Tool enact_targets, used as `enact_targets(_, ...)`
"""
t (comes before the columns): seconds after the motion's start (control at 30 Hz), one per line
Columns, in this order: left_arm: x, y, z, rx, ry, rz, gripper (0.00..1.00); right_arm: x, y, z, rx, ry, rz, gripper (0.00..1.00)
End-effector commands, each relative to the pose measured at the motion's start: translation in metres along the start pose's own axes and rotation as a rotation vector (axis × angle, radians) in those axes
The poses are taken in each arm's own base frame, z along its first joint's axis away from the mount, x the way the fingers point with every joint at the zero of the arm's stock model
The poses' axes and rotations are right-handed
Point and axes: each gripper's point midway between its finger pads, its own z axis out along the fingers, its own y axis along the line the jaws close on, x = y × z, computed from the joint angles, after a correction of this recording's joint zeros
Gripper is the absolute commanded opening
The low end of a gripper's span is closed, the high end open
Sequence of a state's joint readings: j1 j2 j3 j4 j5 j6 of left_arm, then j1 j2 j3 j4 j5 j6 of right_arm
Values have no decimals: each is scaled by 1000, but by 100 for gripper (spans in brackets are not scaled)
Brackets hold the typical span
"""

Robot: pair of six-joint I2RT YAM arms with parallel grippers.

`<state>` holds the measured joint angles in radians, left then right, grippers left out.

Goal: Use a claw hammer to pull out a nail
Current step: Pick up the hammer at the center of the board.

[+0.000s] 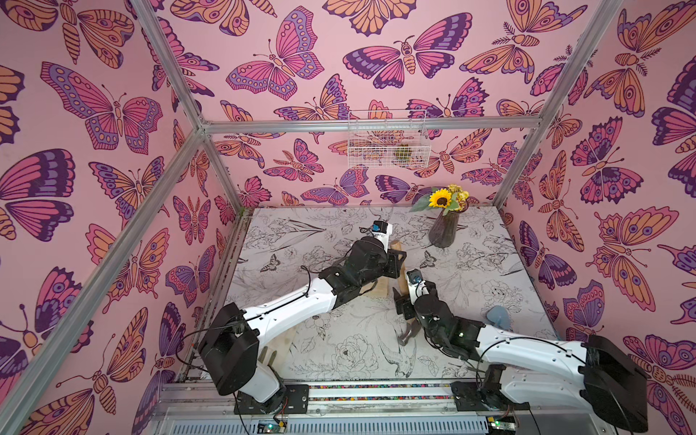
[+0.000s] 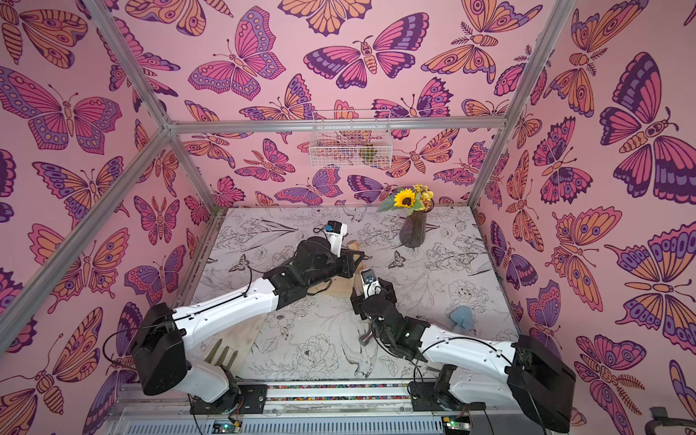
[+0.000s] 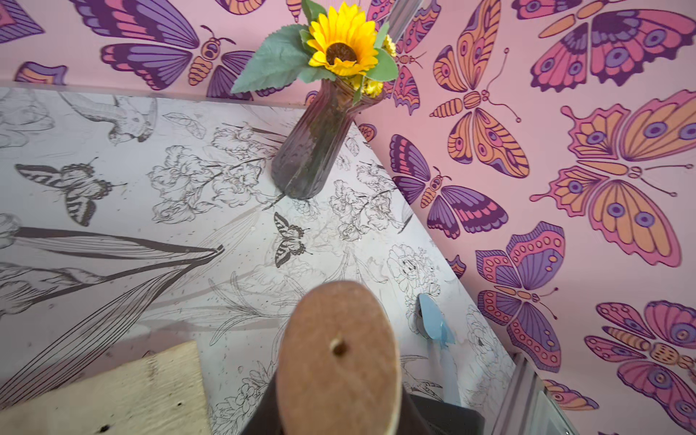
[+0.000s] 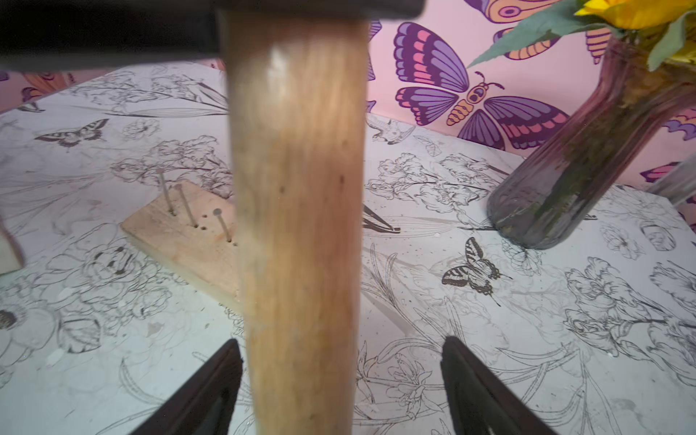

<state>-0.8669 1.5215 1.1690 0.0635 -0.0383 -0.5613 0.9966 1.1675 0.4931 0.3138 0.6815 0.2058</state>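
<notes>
Walls [image 1: 339, 56] all round: pink wallpaper, big purple-orange butterflies, with aluminium frame bars [image 1: 282, 127] at the corners and across the back. White wire basket [image 1: 376, 150] hangs on the back wall. Worktop [image 1: 489, 271] is pale, printed with line-drawn flowers and birds. A purple ribbed vase [image 1: 444, 229] with a sunflower [image 1: 440, 198] stands upright near its back right corner. Light is bright and even.

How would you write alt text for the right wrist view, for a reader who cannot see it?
A pale wooden hammer handle fills the centre, standing between the open black fingers of the right gripper. Behind it a wooden block holds three standing nails, and a purple glass vase stands on the flower-printed table.
</notes>
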Motion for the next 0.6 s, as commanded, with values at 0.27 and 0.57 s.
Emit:
enact_targets(0.27,-45,1,-35,-84,-146,-81,0,-28,15,19,28,-128,98,58)
enact_targets(0.57,-47,6,-45,-100,-169,-101,0,-22,28,41,53,-132,59,28)
